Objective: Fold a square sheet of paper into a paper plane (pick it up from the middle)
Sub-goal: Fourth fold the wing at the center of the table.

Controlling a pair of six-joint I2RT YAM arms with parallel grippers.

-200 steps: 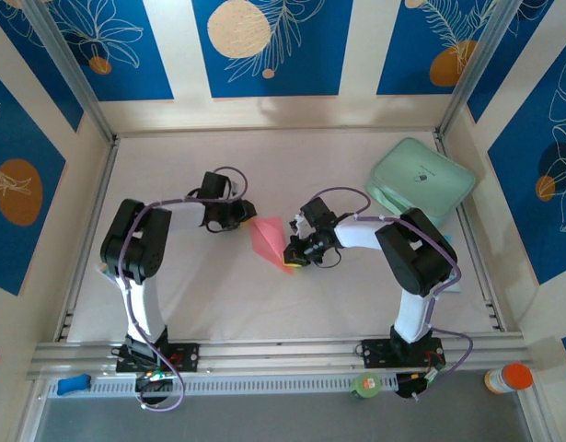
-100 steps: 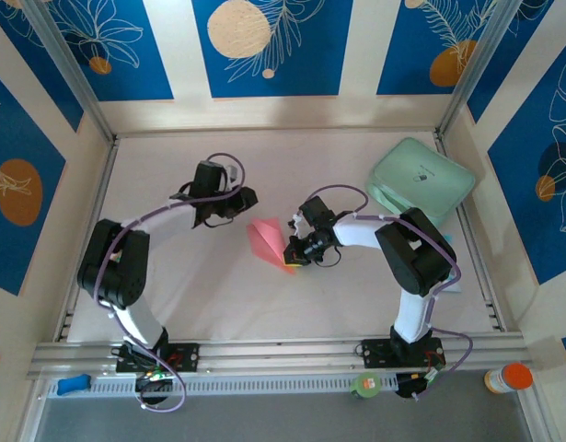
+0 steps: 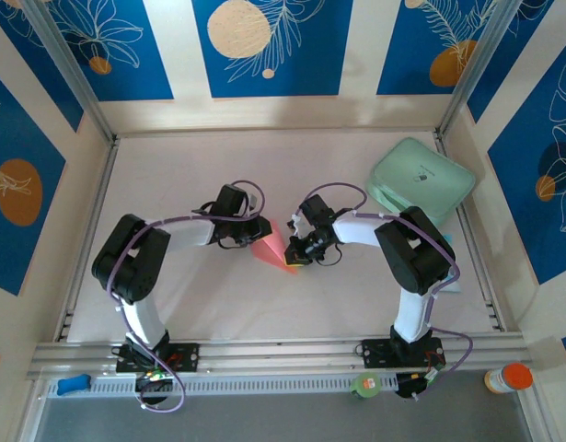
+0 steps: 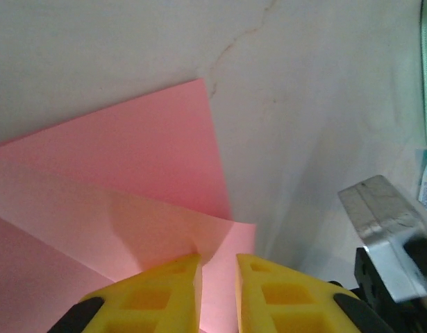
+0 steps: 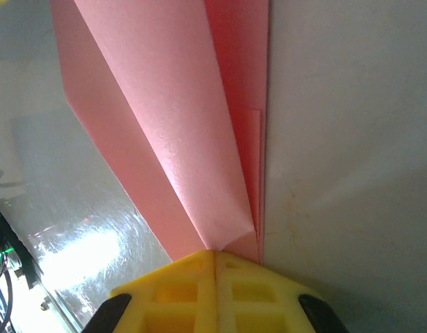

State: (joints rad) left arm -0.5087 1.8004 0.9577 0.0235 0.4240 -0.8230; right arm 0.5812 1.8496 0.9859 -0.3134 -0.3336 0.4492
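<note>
The right gripper (image 5: 216, 258) is closed. Its yellow fingers (image 5: 178, 288) are pressed together on the narrow end of the paper (image 5: 178, 132). From this grip the paper is spread away from the fingers in folded layers, and a long crease is seen running out from the clamped tip.

The left gripper (image 4: 219, 267) is slightly open, with a narrow gap left between its fingertips. The pink sheet is seen through that gap. The corner of a folded flap is met by the inner edge of one fingertip. Whether the paper is touched there cannot be told.

In the top view, the left gripper (image 3: 258, 230) and the right gripper (image 3: 294, 261) are placed on opposite sides of the paper (image 3: 273, 242). The left gripper is set at its left edge and the right gripper at its near right tip. The paper is located near the middle of the table (image 3: 200, 295), between the two arms. A mint-green pad (image 3: 421, 180) is located at the far right corner, well apart from the paper.
</note>
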